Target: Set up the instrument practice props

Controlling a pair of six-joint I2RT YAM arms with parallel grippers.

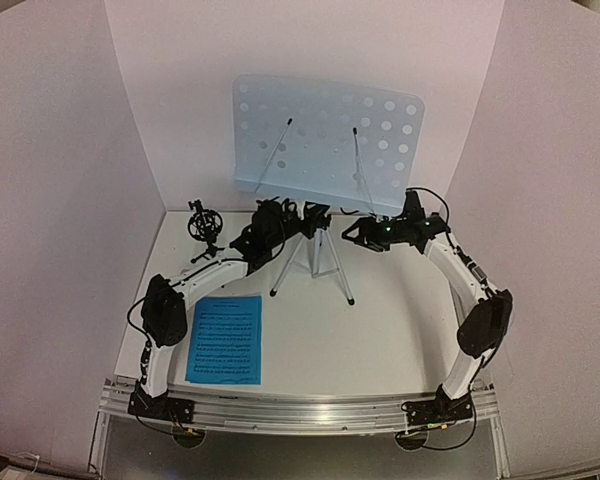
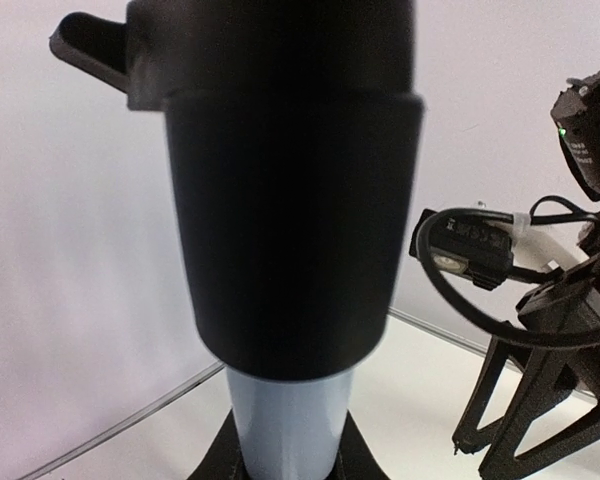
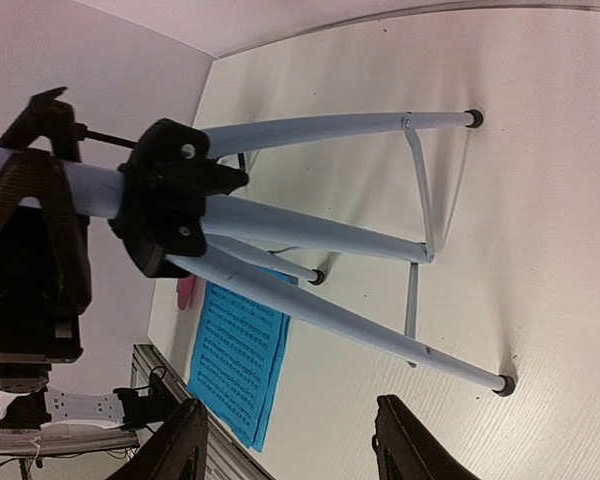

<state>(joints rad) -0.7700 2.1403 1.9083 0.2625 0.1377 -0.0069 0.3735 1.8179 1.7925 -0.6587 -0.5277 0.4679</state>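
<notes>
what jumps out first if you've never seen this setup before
The big pale-blue perforated music stand dominates the back centre on its silver tripod, with the left hand gripping it low down and the right hand open just to its right. After that, the eye goes to the bright blue sheet music lying flat at the front left, and to a small black mic holder at the back left.

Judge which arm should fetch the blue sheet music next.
Probably right: right gripper open, empty; left gripper clamps the music stand pole, though the sheet music lies nearer it.
</notes>
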